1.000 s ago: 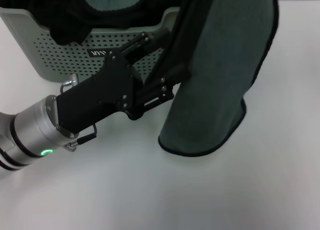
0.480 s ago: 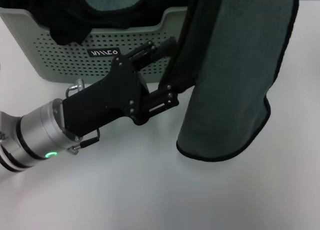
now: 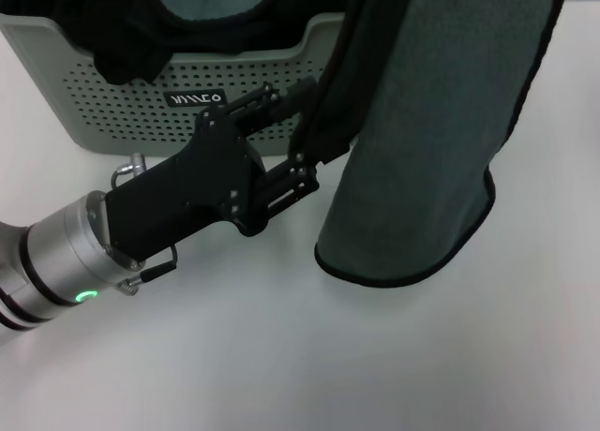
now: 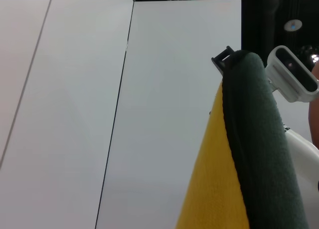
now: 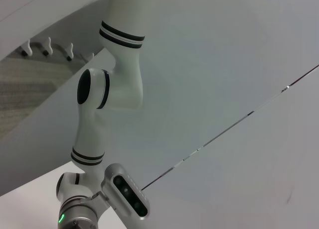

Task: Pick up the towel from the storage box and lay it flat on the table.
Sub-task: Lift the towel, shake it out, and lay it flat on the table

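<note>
The towel (image 3: 427, 141) hangs in a long fold, dark grey-green outward, its rounded black-edged bottom just above the white table (image 3: 375, 356), towards the right side; its yellow face (image 4: 212, 189) shows in the left wrist view; the left gripper (image 3: 314, 136) is open at its left edge, in front of the storage box (image 3: 122, 103) at the far left corner, where a black cloth (image 3: 112, 37) drapes over the rim; the right gripper is out of sight.

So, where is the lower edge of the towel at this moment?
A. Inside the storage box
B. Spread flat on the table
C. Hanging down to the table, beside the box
C: the towel hangs down in folds, its rounded lower edge at the table beside the storage box.
</note>
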You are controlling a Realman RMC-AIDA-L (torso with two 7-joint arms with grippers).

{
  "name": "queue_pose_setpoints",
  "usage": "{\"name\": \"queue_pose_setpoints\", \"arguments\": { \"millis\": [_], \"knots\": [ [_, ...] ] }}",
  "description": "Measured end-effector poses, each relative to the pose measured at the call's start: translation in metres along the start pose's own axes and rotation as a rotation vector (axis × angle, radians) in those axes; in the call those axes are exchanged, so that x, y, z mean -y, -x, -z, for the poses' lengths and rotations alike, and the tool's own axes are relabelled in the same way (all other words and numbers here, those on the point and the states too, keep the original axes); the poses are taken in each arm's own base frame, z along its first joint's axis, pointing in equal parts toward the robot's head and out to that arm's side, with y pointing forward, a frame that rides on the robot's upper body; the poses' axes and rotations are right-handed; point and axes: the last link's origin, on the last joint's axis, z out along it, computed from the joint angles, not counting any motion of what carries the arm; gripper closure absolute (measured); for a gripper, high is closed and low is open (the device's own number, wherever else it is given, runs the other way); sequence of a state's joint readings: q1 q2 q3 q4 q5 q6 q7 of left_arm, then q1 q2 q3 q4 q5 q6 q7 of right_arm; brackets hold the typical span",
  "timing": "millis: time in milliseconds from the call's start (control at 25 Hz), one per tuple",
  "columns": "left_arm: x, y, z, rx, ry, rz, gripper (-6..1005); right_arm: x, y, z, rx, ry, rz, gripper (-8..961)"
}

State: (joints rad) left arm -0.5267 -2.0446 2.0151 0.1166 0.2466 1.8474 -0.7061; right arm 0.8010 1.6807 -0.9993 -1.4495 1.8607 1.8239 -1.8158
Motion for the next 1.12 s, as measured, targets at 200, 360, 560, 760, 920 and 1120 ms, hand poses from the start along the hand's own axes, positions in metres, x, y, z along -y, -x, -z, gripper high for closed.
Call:
{"name": "queue_pose_setpoints", "arguments": {
  "millis": [200, 360, 560, 760, 920, 1120],
  "knots": [
    [-0.001, 0.0, 0.002, -0.002, -0.004, -0.003, 513, 0.0, 0.003, -0.001, -0.001, 0.004, 0.005, 952],
    [-0.001, 0.0, 0.001, -0.001, -0.001, -0.004, 727, -0.003, 0.006, -0.002, -0.005, 0.007, 0.015, 952],
    [0.001, -0.008, 0.002, 0.007, 0.054, 0.051, 840, -0.006, 0.008, -0.002, -0.002, 0.002, 0.018, 952],
    [0.006, -0.022, 0.015, -0.064, -0.004, 0.106, 913, -0.014, 0.007, -0.005, 0.013, -0.011, -0.009, 952],
    [0.015, -0.028, 0.036, -0.117, -0.126, 0.259, 948, -0.031, -0.009, -0.013, 0.032, -0.037, -0.143, 951],
    [0.011, -0.037, 0.06, -0.176, -0.181, 0.322, 958, -0.059, -0.027, -0.031, 0.076, -0.067, -0.314, 951]
  ]
}}
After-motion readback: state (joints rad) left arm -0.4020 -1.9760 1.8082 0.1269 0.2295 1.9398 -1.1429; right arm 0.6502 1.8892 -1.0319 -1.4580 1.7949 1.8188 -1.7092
